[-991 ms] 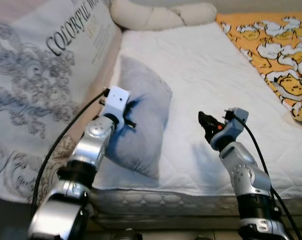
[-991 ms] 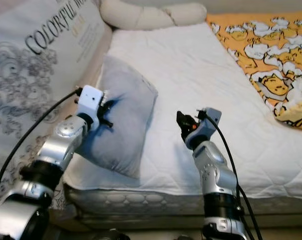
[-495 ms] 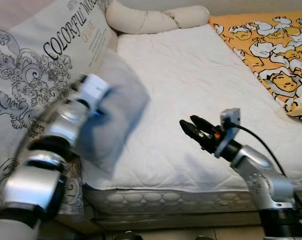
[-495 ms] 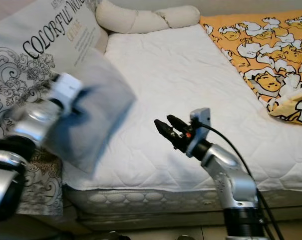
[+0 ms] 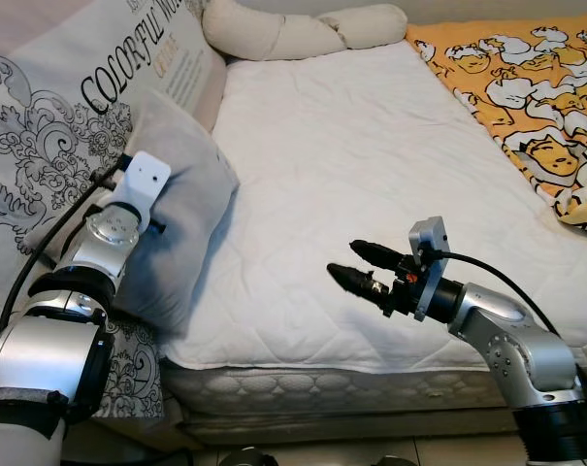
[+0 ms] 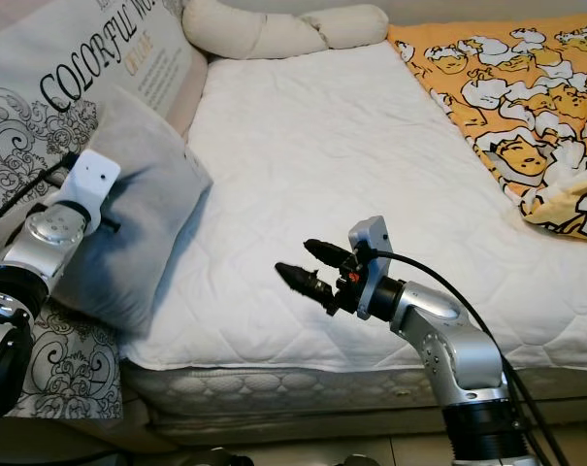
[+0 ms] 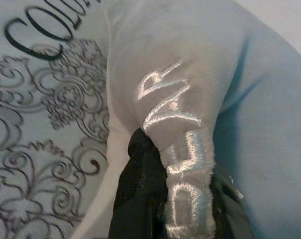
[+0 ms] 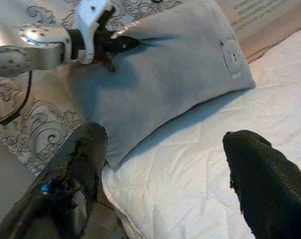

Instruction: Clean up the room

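A grey pillow with a small bear patch leans at the bed's left edge against a patterned panel printed "COLORFUL". My left gripper is shut on a fold of the pillow's embroidered edge, and its wrist rests against the pillow's side. My right gripper hovers low over the front of the white mattress. It points left toward the pillow and is open, with nothing between its fingers.
An orange blanket with cartoon prints covers the bed's right side. A long cream bolster lies across the head of the bed. The mattress's front edge runs just below my right arm.
My left arm has swung the pillow leftward against the patterned panel. My right gripper has turned to point left and spread its fingers. The camera has shifted too.
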